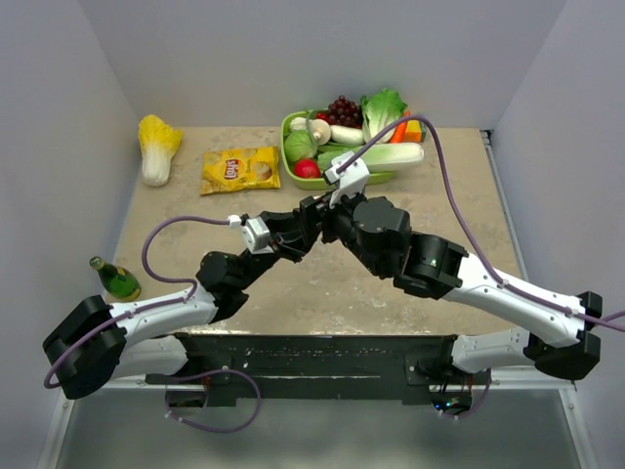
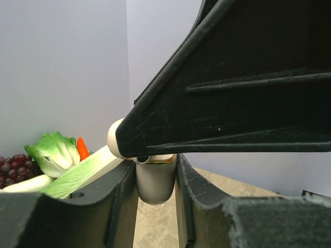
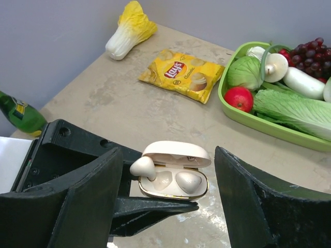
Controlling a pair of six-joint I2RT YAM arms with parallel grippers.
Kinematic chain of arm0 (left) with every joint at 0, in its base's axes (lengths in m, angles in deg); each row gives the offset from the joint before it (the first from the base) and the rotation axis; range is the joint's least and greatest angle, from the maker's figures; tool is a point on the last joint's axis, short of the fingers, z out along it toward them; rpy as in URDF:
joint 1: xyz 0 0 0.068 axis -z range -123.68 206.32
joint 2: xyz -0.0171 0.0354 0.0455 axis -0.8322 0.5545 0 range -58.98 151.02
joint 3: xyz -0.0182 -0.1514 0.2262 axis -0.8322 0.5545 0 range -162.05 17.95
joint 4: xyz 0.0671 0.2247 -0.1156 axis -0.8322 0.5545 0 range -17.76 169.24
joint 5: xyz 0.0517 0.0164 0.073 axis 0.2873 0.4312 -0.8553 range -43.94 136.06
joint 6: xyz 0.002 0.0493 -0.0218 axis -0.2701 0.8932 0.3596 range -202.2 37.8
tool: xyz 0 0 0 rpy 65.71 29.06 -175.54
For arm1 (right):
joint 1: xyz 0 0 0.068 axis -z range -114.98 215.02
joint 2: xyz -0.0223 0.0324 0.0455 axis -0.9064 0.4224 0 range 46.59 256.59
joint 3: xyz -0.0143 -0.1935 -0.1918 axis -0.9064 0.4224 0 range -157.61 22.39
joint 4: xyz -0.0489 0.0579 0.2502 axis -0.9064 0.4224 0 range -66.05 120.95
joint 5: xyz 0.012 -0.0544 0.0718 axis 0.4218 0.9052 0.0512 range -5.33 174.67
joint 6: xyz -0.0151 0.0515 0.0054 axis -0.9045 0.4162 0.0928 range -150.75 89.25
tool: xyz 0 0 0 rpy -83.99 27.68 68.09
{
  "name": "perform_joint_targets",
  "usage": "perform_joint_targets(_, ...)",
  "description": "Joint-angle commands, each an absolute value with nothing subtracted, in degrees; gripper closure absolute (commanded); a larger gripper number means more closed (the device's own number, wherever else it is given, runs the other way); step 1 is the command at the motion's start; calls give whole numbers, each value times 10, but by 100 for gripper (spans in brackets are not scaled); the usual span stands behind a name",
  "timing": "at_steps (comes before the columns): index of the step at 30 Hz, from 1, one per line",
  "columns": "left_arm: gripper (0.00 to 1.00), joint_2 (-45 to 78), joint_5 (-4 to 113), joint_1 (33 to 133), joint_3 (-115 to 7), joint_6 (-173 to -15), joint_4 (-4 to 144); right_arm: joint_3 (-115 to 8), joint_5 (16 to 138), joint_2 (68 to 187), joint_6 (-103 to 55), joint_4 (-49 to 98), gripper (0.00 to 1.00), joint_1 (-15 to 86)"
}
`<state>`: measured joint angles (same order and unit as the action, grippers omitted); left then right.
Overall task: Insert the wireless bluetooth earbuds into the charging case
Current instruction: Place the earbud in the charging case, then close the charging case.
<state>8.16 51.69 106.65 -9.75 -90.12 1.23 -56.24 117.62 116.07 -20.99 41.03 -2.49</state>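
One small cream plastic earbud (image 3: 189,182) is seated; 2nd bud (image 3: 143,166) is perched on rim of open white oval case (image 3: 176,155), clamped in left gripper (image 2: 155,188). Jaws of right gripper (image 3: 168,170) are held apart; 2nd bud should be nudged gently into empty well w/ one fingertip.

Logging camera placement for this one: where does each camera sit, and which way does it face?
Top external: above and behind the bases, looking down on the table; both arms show.
Left wrist: looks forward along the left gripper, shut on the charging case; the other arm's finger above.
Right wrist: looks down past the open right gripper at the case.
Shared: both wrist views show the case; all show the grapes.
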Motion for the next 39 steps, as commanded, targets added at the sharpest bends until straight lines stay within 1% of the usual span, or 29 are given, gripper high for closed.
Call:
perform_joint_targets(1, 100, 69, 511, 1069, -115, -888, -16, -605, 1211, 1175, -197, 431, 26, -28)
perform_joint_targets(30, 100, 38, 510, 1069, -113, -885, -13, -564, 1257, 1115, -186, 469, 27, -27)
perform_joint_targets(39, 100, 29, 508, 1069, -111, -883, -12, -562, 1248, 1108, -185, 470, 26, -27)
